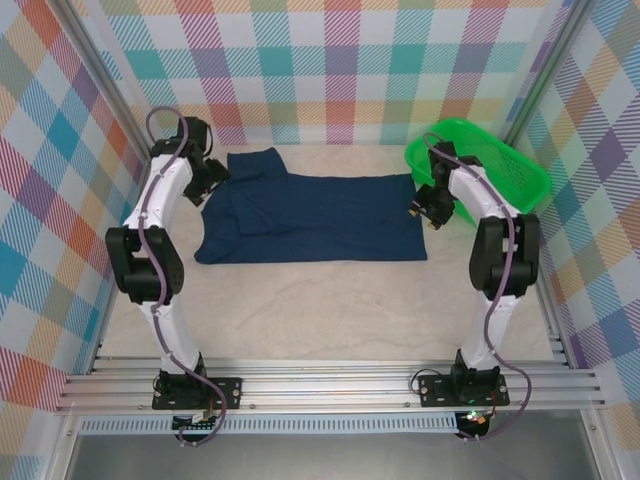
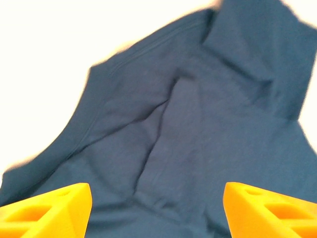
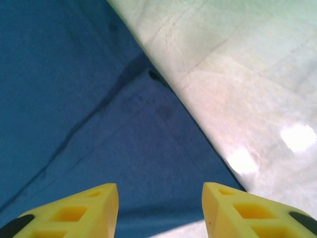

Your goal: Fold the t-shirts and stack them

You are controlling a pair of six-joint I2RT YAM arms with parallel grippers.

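Worktop [image 1: 330, 300] between plaid walls: a navy t-shirt [image 1: 320, 222] lies partly folded toward the far edge.
My left hand [image 1: 214, 179] and right hand [image 1: 426, 208] are over its ends, both part open.

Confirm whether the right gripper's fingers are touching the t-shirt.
Cannot tell. The right wrist view shows the right gripper open, its fingers framing a corner of the t-shirt, no cloth between them; neither it nor the top view shows a gap or contact.

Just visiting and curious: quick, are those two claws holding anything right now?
Left gripper: open, empty, over the t-shirt.
Right gripper: open, empty, over the t-shirt's edge.
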